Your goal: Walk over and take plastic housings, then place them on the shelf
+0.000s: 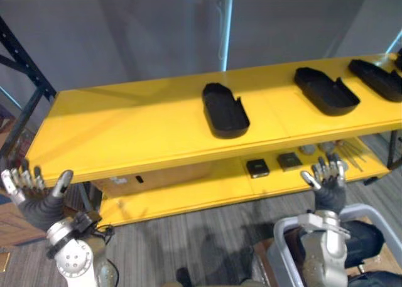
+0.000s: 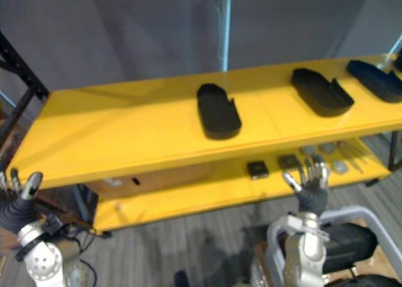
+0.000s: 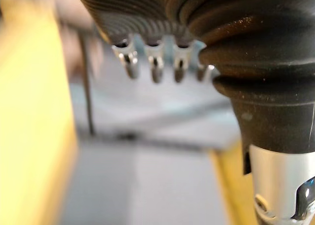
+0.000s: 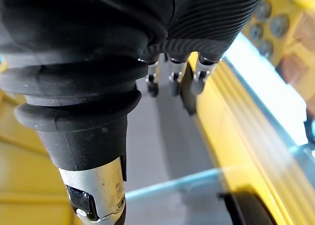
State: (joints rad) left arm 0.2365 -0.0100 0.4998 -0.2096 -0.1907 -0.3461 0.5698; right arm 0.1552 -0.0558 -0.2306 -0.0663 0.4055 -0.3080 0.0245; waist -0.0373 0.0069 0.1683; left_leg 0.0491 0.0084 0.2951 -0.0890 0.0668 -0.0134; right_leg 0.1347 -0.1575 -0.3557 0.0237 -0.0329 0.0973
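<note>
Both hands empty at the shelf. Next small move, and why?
Probably draw both arms back and step away to fetch another housing. The left hand and right hand are open, holding nothing, before the yellow shelf. Its top board already carries the middle housing, the next housing and the far-right housing, lying apart, with bare board on its left for more.

Two small black squares (image 1: 257,168) lie side by side, with little round grey bits (image 2: 340,167) near them. The floor (image 1: 188,243) is grey and stripy.
</note>
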